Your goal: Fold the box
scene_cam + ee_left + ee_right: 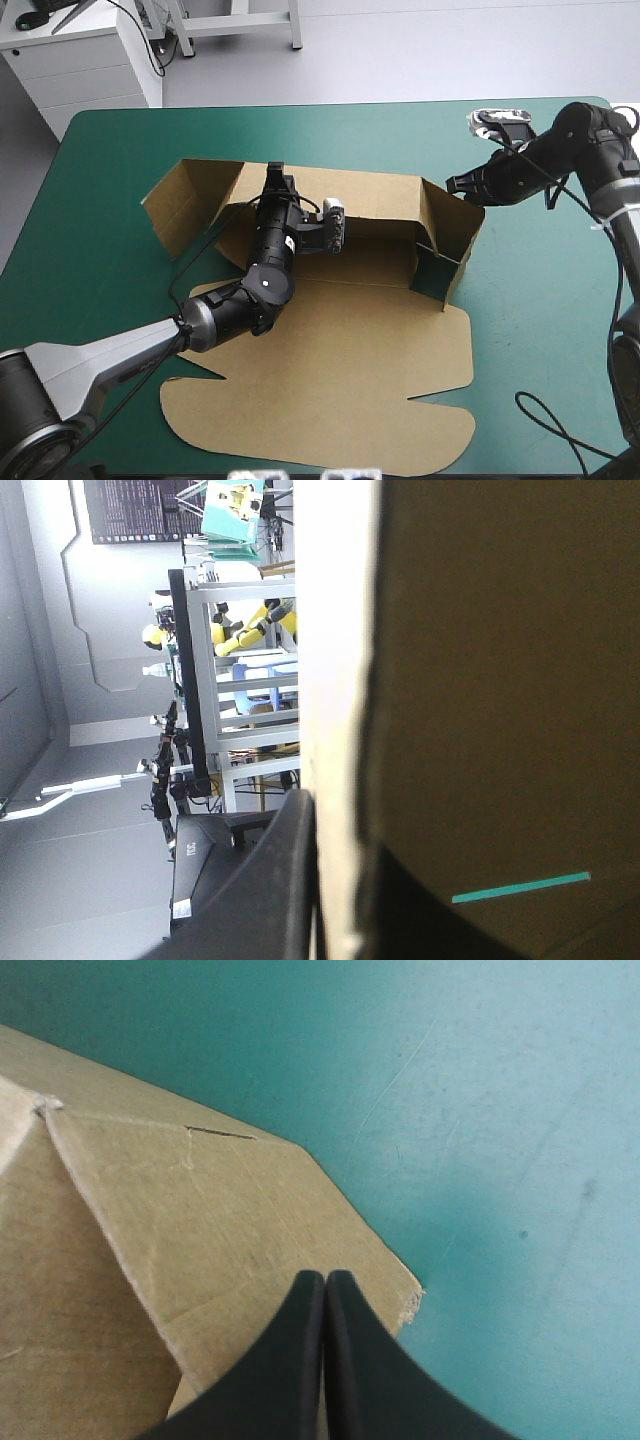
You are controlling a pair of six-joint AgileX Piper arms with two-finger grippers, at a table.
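Box [330, 300] sat mid-bench [540, 330] on the teal-green cover, its long axis running left to right, parallel to the far edge. The left end flap [180, 205] splayed outward and leaned half down. The rear wall [375, 195] stood raised. The lid [330, 400] lay flat toward the near edge.

Left claw [275, 180] reached in over the tray floor to the rear wall, near its left end. In its wrist view the black fingers [260, 890] were all but closed, with the wall's pale cut edge between them, so it was pinching the board.

The right end wall [452, 235] stood up and leaned slightly. Right claw [463, 185] was at that wall's upper far corner, on the outside, its fingers pressed together into one point. No sheet showed between them, and brown board lay just under the tip.

Judgement: the right end lay directly ahead of the right claw, and that arm was the nearer one. The splayed left flap lay to the left of the left claw, which was already busy holding the rear wall.
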